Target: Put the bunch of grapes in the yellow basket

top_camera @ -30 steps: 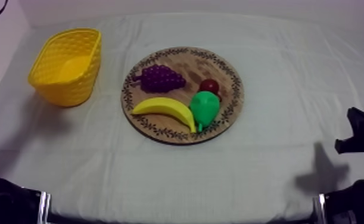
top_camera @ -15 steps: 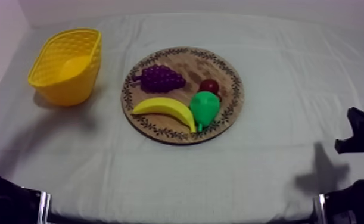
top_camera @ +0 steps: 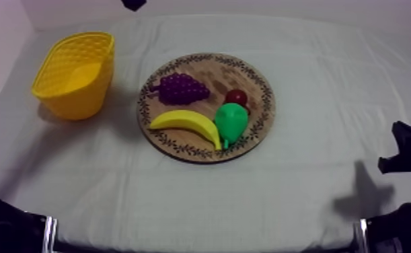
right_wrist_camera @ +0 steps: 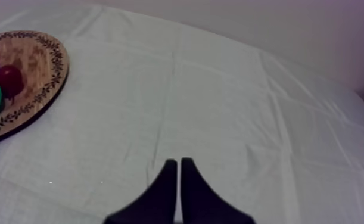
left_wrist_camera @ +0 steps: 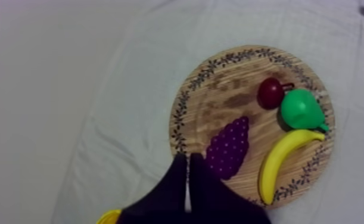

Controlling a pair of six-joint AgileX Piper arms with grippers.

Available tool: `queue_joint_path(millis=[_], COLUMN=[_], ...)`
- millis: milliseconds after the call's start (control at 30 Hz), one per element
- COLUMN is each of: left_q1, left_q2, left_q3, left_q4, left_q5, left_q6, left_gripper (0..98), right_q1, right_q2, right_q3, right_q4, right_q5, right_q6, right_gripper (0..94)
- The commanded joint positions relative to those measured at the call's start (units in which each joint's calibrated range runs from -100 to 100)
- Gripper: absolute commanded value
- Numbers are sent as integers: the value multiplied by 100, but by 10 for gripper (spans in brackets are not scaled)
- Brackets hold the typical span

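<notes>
Left gripper (left_wrist_camera: 187, 162) hovers by the bunch of grapes (left_wrist_camera: 228, 147), fingers together as on the right gripper (right_wrist_camera: 178, 164); it should spread them and drop astride the bunch, clear of the banana (left_wrist_camera: 282, 164).

My left gripper (left_wrist_camera: 187, 162) hangs high, fingers pressed together; my right gripper (right_wrist_camera: 178, 164) sits low, likewise closed on nothing.

Top camera slants down from above; wrist cameras nearer — all share the board (top_camera: 211, 70).
</notes>
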Motion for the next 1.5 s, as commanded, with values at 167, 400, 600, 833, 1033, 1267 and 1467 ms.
queue_joint_path(millis=[167, 400, 600, 833, 1033, 1267, 1467], left_q1=[-41, -78, -72, 79, 215, 250, 294], left_q2=[286, 393, 411, 434, 404, 412, 400], left_q3=[-64, -131, -63, 249, 447, 732, 809], left_q4=[124, 156, 99, -265, -482, -476, -507], left_q5=[-156, -282, -94, 48, 35, -217, -332], left_q6=[-138, -258, -813, -1362, -1435, -1406, -1333], left_gripper=[0, 0, 0, 0, 0, 0, 2], right_q1=[1, 1, 1, 1, 1, 1, 1], right_q2=[-2, -2, -2, -2, -2, -2, -2], right_q3=[-1, -1, -1, -1, -1, -1, -1], right_q4=[1, 1, 1, 1, 1, 1, 1], right_q5=[-1, -1, -1, -1, -1, -1, -1], right_q6=[1, 1, 1, 1, 1, 1, 1], right_gripper=[5, 5, 5, 5, 5, 5, 5])
